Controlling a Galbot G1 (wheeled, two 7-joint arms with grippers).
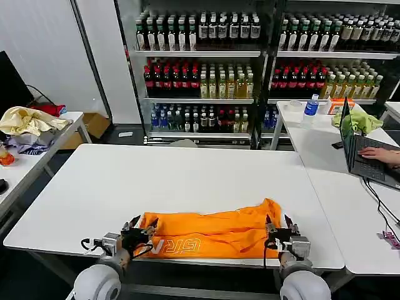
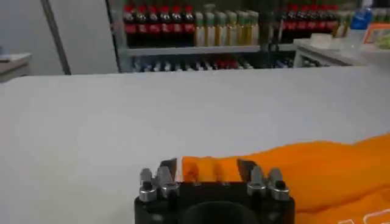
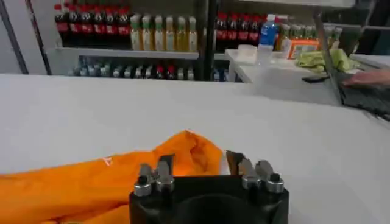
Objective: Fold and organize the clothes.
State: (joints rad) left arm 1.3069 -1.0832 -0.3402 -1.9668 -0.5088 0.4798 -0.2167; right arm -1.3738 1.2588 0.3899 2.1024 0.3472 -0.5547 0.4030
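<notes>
The clothes are one bright orange T-shirt (image 1: 212, 234), lying in a long flattened band along the front edge of the white table (image 1: 187, 181), with white lettering showing near its left end. My left gripper (image 1: 134, 230) is at the shirt's left end. In the left wrist view, that gripper (image 2: 207, 165) is open, fingers spread wide around the edge of the orange fabric (image 2: 317, 164). My right gripper (image 1: 279, 228) is at the shirt's right end. In the right wrist view it (image 3: 200, 159) is also open, with a raised bunch of the orange cloth (image 3: 189, 152) between its fingers.
A pale yellow cloth heap (image 1: 25, 119) lies on a side table at the left. On the right table are a lime-green cloth (image 1: 359, 120) and a laptop (image 1: 365, 156) with a person's hand on it. Shelves of bottles (image 1: 200, 81) stand behind.
</notes>
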